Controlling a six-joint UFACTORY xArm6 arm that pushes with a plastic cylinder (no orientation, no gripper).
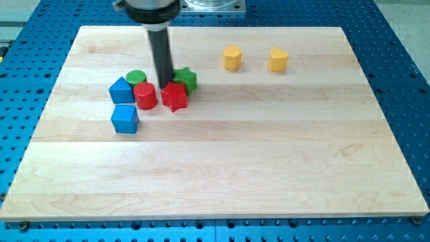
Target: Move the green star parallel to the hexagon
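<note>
The green star [186, 78] lies on the wooden board, left of centre near the view's top, touching the red star [175, 96] just below it. The yellow hexagon [232, 58] stands to the upper right of the green star. My tip [163, 85] is at the green star's left side, between it and the red cylinder [145, 95], right behind the red star. The dark rod hides part of the green star's left edge.
A green cylinder [136, 77] sits left of the rod. A blue block [121, 90] and a blue cube [125, 118] lie at the cluster's left. A yellow heart-like block [279, 60] stands right of the hexagon. The board [269, 161] rests on a blue perforated table.
</note>
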